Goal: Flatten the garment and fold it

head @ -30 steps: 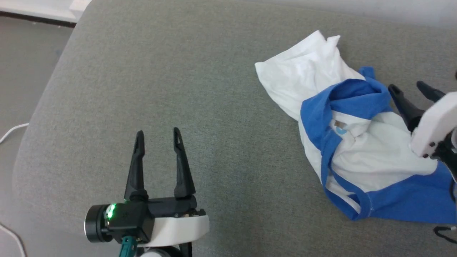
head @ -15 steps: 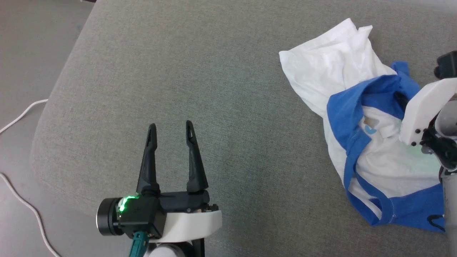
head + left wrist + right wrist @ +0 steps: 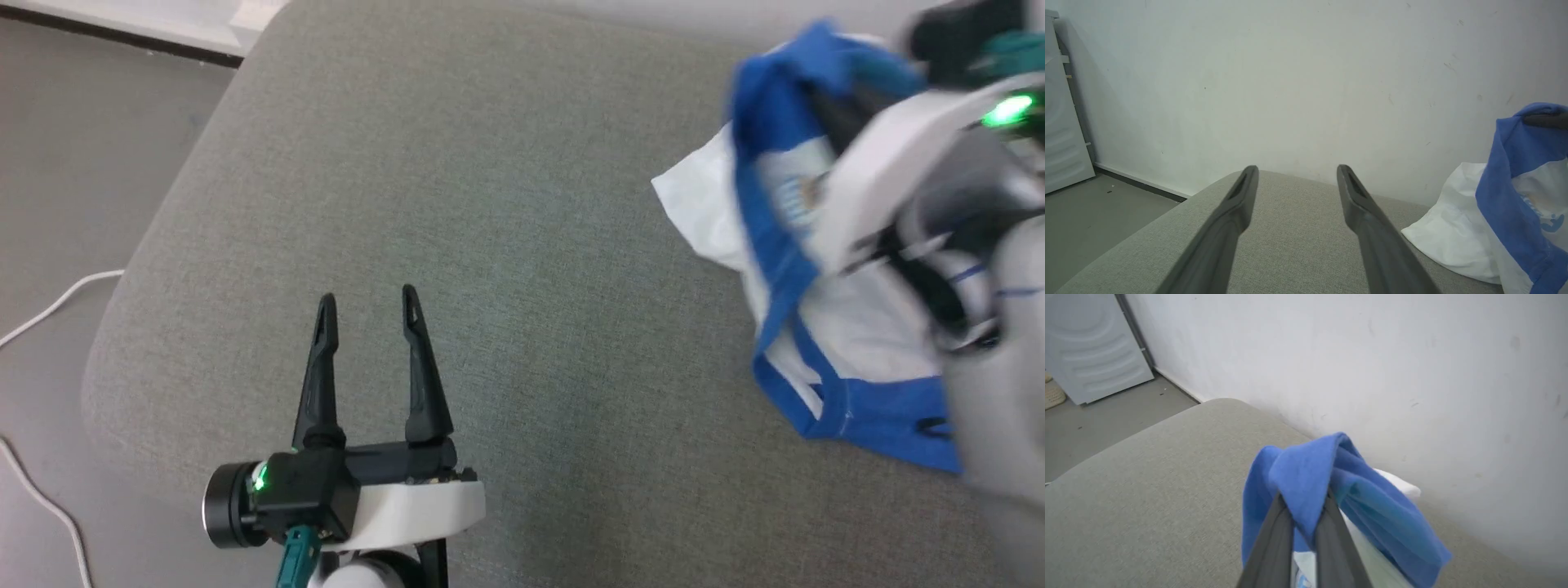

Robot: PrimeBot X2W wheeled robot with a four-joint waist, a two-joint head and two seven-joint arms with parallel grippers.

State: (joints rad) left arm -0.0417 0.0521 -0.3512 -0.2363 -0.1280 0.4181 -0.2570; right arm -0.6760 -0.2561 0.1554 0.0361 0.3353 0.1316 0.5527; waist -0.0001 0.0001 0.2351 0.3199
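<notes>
Right end effector (image 3: 1306,500) clamped on the soft, crumpled T-shirt's (image 3: 849,327) blue fold, peak pointing up, white body trailing onto the woven grey cushion's (image 3: 531,245) right side; left end effector (image 3: 367,296) fingers apart.

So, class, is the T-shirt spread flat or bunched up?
Bunched up. The T-shirt hangs crumpled from the right tool, blue cloth pinched, white part heaped on the cushion.
</notes>
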